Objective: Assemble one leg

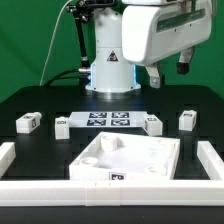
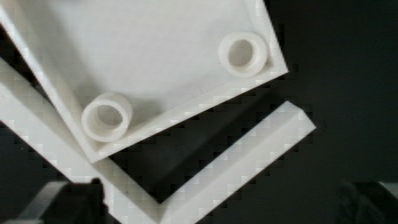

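The gripper (image 1: 169, 73) hung high, wide open and empty, free to fetch a leg (image 1: 186, 119) at the exterior view's right for the panel's (image 1: 130, 158) upturned sockets (image 2: 244, 50).

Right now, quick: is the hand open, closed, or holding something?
Hand: open, holding nothing.

On the worktop (image 1: 40, 100) we locate the marker board (image 1: 108, 120) at centre. One leg (image 1: 62, 126) sits just beside its end on the exterior view's left, another leg (image 1: 28, 122) farther out. A third leg (image 1: 153, 123) sits just beside the opposite end, with a fourth leg (image 1: 187, 119) beyond it. The panel (image 1: 140, 160) lies before the board, behind the front rail (image 1: 50, 192).
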You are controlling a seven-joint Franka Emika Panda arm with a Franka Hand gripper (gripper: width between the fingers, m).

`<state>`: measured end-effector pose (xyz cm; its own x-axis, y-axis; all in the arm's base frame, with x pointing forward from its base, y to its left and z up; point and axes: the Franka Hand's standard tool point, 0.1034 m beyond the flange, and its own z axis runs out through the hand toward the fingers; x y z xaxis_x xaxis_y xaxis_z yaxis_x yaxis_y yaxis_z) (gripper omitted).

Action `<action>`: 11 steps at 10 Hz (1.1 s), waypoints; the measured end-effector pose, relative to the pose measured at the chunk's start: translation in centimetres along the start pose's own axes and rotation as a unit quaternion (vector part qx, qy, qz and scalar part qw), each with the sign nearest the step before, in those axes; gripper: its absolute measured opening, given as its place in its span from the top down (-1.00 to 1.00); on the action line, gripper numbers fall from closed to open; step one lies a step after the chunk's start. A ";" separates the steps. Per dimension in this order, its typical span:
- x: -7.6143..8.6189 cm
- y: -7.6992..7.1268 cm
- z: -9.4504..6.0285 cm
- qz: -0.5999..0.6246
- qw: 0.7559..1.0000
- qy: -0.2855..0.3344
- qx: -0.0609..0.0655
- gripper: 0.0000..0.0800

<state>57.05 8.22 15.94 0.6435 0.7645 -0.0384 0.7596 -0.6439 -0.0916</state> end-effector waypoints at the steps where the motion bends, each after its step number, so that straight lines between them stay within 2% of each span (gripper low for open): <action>1: 0.0 0.0 0.0 0.000 1.000 0.000 0.000 -0.62; 7: 0.0 0.0 0.1 0.000 1.000 -0.001 0.000 -0.62; 9: 0.0 0.0 -0.3 -0.004 1.000 -0.001 -0.001 -0.62; 10: -0.1 0.0 0.0 -0.033 0.999 0.014 -0.016 -0.62; 11: -1.0 -0.8 1.0 -0.064 0.997 0.022 -0.028 -0.62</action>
<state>55.71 8.04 15.03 0.5443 0.8387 0.0146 0.8386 -0.5436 -0.0367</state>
